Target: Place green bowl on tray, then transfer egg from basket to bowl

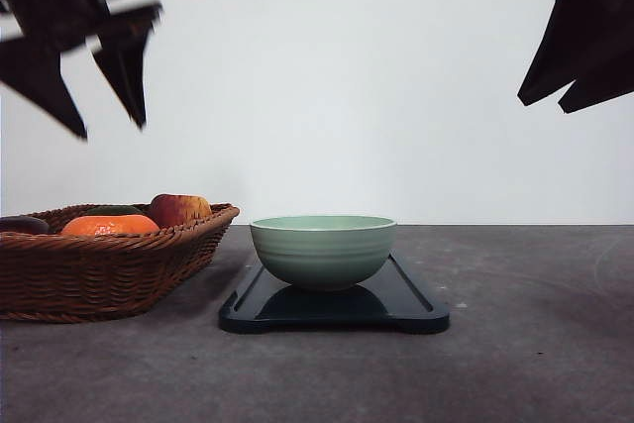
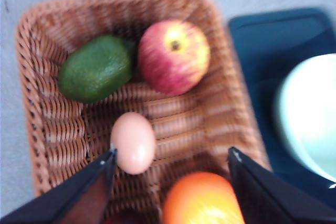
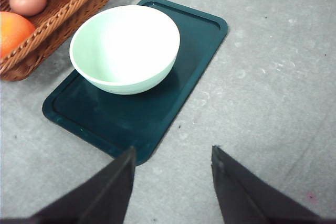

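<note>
Inside basket [image 2: 58,114], front-hidden egg [image 2: 133,142].

The green bowl [image 1: 323,250] sits on the tray [image 1: 416,309], right of the basket [image 1: 99,274] holding the egg [image 2: 133,142].

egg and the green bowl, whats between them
In the right wrist view, the basket's woven wall rises between the egg and the green bowl, which sits on the tray.
</note>
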`<state>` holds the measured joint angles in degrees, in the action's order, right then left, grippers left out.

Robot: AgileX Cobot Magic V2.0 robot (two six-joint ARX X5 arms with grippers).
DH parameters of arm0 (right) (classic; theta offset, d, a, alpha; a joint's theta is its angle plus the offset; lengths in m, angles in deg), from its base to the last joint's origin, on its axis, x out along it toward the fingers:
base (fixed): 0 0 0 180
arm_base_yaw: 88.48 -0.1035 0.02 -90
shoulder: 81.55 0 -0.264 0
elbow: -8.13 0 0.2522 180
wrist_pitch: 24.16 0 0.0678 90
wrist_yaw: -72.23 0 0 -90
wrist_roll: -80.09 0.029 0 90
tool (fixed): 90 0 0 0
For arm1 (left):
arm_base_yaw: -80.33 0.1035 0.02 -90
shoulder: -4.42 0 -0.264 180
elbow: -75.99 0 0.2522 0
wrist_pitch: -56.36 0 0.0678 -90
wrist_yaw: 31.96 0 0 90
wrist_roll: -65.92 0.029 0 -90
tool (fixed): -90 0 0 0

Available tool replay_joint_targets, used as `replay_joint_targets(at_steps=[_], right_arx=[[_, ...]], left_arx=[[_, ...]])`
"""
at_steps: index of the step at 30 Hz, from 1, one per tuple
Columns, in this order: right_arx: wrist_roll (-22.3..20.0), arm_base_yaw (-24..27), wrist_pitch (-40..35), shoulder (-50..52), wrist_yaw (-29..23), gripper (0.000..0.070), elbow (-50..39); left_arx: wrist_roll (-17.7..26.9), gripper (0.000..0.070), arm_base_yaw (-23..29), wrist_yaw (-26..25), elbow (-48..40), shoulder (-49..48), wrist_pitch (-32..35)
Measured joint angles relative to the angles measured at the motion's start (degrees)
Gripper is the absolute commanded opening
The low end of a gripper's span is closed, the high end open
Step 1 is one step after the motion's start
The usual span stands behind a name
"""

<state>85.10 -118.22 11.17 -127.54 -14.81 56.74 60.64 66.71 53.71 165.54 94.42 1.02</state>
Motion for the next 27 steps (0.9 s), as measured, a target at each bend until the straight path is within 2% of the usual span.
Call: replay_joint_targets(at_steps=[11,27], right_arx=[[0.4,0.0,0.0,0.0,0.0,0.0276,0.0],[1.31,0.0,0.02,0.0,0.0,0.0276,0.0]], left_arx=[[0.08,0.045,0.1,3.93,0.0,8.4,3.84],[0.13,0.0448,0.11,4.62,0.0,14.68,3.72]])
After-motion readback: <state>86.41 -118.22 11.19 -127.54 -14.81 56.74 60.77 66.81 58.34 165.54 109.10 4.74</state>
